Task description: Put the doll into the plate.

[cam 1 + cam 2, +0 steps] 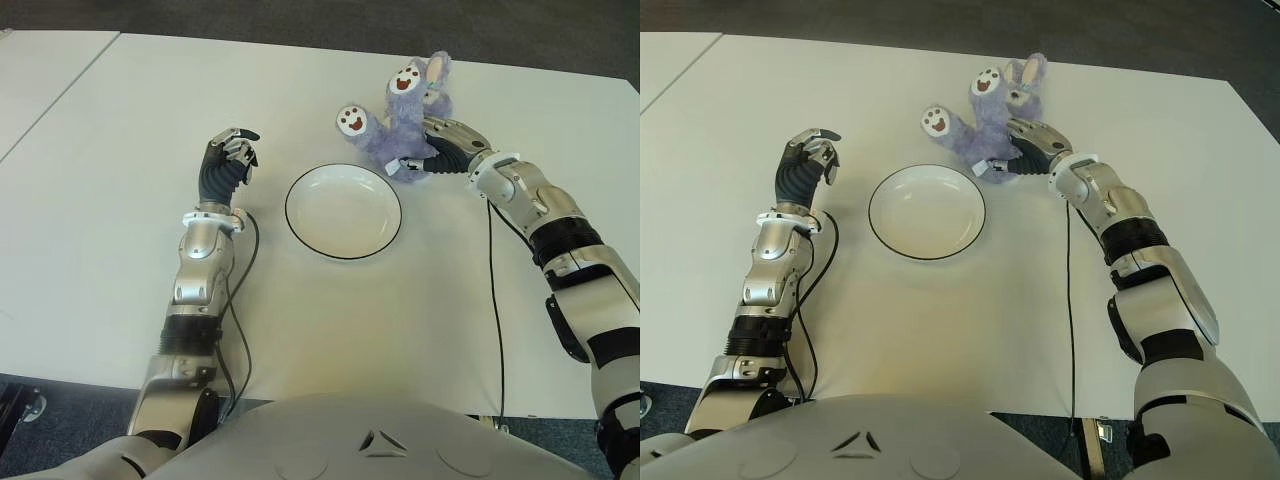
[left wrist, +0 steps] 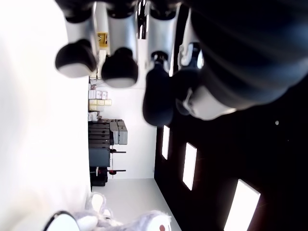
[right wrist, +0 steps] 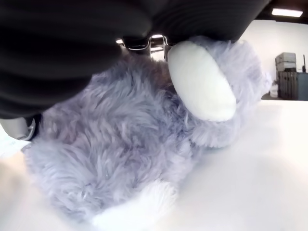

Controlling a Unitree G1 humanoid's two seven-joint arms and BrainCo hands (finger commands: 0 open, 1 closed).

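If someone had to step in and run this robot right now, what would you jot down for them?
Right hand: open against the purple plush bunny doll, which lies on the white table just beyond the plate's far right edge.
Left hand: idle left of the plate, fingers curled, holding nothing.
Plate: white bowl-like plate with a dark rim, nothing in it.
Done: doll reached.
Left: grasp and lift the doll, carry it over the plate, release it inside.

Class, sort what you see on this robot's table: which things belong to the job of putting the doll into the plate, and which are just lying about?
Belongs to the job:
purple doll
white plate
right hand, on the doll

Just there:
left hand, curled, left of the plate
black cables
white table
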